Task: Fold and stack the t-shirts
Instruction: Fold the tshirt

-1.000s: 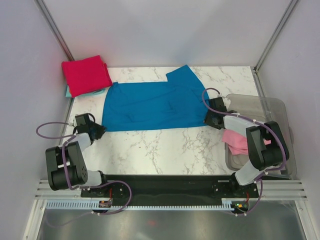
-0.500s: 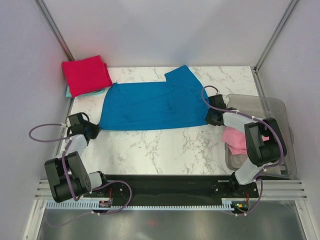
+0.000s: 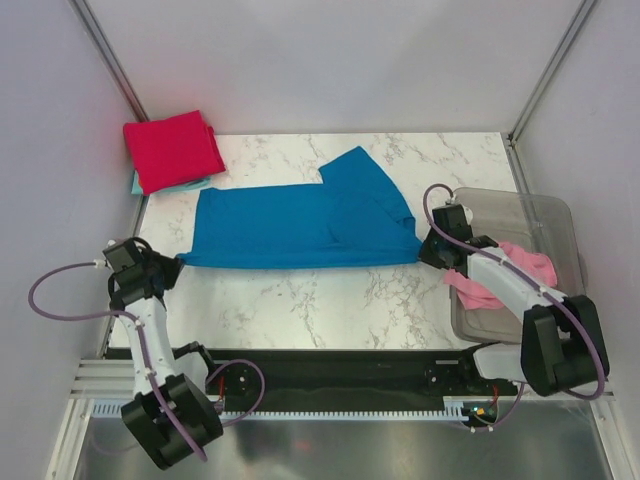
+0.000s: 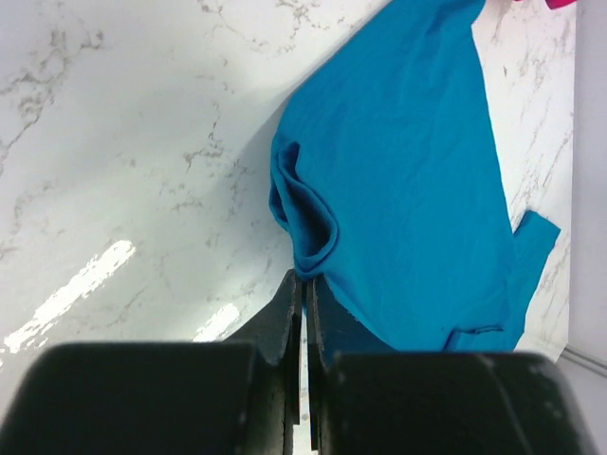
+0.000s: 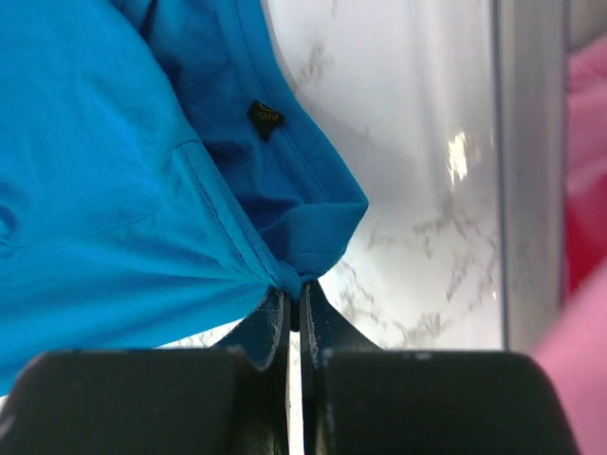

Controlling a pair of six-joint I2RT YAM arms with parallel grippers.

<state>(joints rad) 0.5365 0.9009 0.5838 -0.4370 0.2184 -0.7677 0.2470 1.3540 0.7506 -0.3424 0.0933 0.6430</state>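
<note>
A bright blue t-shirt (image 3: 300, 225) lies stretched across the middle of the marble table. My left gripper (image 3: 172, 262) is shut on its near left corner (image 4: 308, 256). At the shirt's near right corner (image 5: 303, 251), my right gripper (image 3: 424, 252) is shut on the cloth as well. A folded crimson red t-shirt (image 3: 172, 150) rests at the back left on top of a pale teal t-shirt (image 3: 150, 188), of which only an edge shows. A pink t-shirt (image 3: 500, 275) lies crumpled in the clear tub (image 3: 560, 225) on the right.
The clear plastic tub stands at the table's right edge, close behind my right arm. White walls and metal posts close in the back and sides. The black base rail (image 3: 330, 375) runs along the near edge.
Both grippers have closed on the blue shirt's near corners and pulled toward me and outward. The shirt has slid nearer and stretched wider; the left arm has moved slightly left.
</note>
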